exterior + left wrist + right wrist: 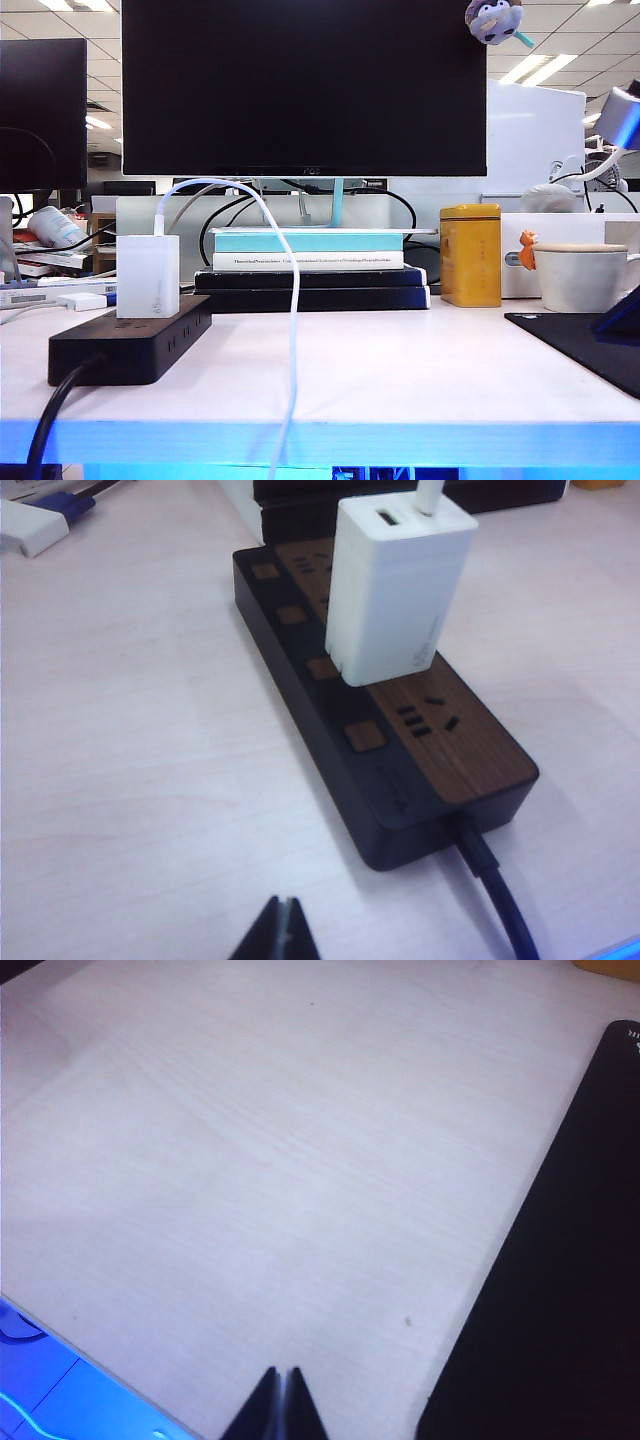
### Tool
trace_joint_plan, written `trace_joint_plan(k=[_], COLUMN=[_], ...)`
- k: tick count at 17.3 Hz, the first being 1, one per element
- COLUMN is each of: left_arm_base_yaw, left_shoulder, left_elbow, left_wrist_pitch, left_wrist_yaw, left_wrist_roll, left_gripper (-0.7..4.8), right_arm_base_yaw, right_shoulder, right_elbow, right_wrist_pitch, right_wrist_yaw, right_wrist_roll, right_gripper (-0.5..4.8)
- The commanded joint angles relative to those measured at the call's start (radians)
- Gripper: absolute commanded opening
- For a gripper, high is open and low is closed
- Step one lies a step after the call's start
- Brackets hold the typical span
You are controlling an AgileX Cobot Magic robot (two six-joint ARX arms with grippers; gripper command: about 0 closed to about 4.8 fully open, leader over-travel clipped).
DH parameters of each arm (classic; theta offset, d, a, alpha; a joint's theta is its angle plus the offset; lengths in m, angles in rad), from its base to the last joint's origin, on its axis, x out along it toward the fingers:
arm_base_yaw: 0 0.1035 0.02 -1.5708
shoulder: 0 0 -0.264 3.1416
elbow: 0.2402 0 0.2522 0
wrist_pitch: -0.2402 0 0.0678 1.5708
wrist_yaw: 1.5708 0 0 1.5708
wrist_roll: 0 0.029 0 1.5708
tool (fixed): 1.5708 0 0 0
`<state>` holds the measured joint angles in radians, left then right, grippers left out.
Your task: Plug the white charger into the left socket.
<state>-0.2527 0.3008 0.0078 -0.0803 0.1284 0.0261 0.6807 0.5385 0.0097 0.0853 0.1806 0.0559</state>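
Observation:
The white charger [148,275] [395,590] stands upright on the top face of the black power strip [130,345] [440,750], about midway along it, with its prongs out of sight. The socket beneath it is not the left socket. A free socket [430,715] shows toward the cord end. The charger's thin white cable [293,300] arcs up and hangs over the table's front edge. My left gripper [285,905] is shut and empty, hovering short of the strip's cord end. My right gripper [283,1372] is shut and empty over bare table beside a black mat [560,1260].
A small white piece with a blue plug [85,300] [35,525] lies behind the strip. A monitor [300,90] stands on stacked books [310,270] at the back. A yellow tin [470,255] and a white mug [585,275] stand right. The strip's thick black cord [50,420] drops over the front edge.

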Motion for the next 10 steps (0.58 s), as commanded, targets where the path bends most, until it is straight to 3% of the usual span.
trace_joint_plan(k=[1,6,10], left_arm_base_yaw=[0.002,0.001,0.002], left_shoulder=[0.000,-0.001,-0.037], left_elbow=[0.002,0.002,0.002], left_wrist_pitch=[0.007,0.008,0.007], left_wrist_yaw=[-0.001,-0.001,-0.002], left_wrist_roll=[0.000,0.000,0.000], left_gripper=[-0.06,-0.06,-0.05], right_arm_base_yaw=[0.001,-0.018,-0.137], right_shoulder=[0.000,-0.169,-0.399], right_elbow=[-0.008,-0.009,-0.009], right_wrist_pitch=[0.011,-0.113,-0.201], right_wrist_yaw=[0.001,0.000,0.000], right_wrist_roll=[0.003,0.003,0.003], right_gripper=[0.21,0.21,0.21])
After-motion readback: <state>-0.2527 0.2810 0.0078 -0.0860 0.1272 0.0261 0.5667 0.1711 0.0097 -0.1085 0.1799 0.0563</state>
